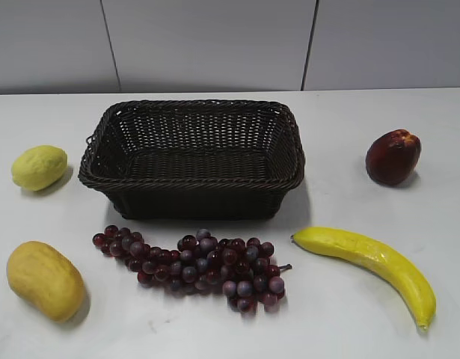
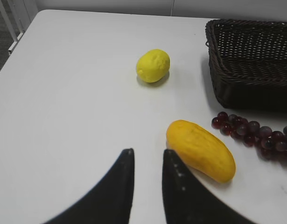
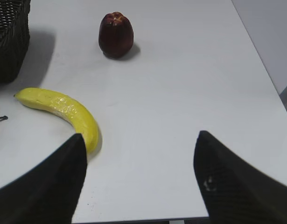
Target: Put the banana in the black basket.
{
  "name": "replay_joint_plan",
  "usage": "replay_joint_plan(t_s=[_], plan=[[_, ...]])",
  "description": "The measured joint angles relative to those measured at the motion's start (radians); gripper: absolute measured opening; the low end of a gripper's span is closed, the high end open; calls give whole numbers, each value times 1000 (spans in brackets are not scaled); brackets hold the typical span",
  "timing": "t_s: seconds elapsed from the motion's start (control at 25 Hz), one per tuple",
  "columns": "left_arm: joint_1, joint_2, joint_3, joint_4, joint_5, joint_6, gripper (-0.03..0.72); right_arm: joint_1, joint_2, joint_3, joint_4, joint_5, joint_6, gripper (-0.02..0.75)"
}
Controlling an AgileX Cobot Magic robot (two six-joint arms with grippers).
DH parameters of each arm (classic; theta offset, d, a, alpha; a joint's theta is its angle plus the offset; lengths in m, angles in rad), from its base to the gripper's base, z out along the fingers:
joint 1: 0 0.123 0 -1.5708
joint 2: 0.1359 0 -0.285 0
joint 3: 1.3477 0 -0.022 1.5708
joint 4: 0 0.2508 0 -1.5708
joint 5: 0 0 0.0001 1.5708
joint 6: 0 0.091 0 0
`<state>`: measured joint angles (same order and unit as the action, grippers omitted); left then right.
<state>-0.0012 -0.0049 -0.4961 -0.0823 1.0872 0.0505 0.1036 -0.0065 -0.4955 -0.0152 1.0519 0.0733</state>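
Observation:
The banana (image 1: 372,262) is long, curved and bright yellow, and lies on the white table at the front right of the black basket (image 1: 191,196). It also shows in the right wrist view (image 3: 64,111), with its near end just beside my right gripper's left finger. My right gripper (image 3: 139,140) is wide open and empty over bare table. The basket, dark woven wicker, is empty; its corner shows in the right wrist view (image 3: 10,42). My left gripper (image 2: 147,151) is nearly shut with a narrow gap and holds nothing. Neither gripper shows in the exterior view.
A bunch of purple grapes (image 1: 196,265) lies in front of the basket. A yellow-orange mango (image 1: 44,280) is front left, close to my left gripper (image 2: 201,150). A lemon (image 1: 39,167) is at the left and a dark red apple (image 1: 393,156) at the right.

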Motion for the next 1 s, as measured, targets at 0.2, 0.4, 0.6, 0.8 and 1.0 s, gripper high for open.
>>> replay_joint_plan(t_s=[0.2,0.4,0.6,0.8,1.0], plan=[[0,0,0,0,0,0,202,0,0,0,0,0,0,572],[0,0,0,0,0,0,202,0,0,0,0,0,0,572],[0,0,0,0,0,0,202,0,34,-23,0,-30,0,572],[0,0,0,0,0,0,202,0,191,-56,0,-126,0,572],[0,0,0,0,0,0,202,0,407,-61,7,-217,0,572]])
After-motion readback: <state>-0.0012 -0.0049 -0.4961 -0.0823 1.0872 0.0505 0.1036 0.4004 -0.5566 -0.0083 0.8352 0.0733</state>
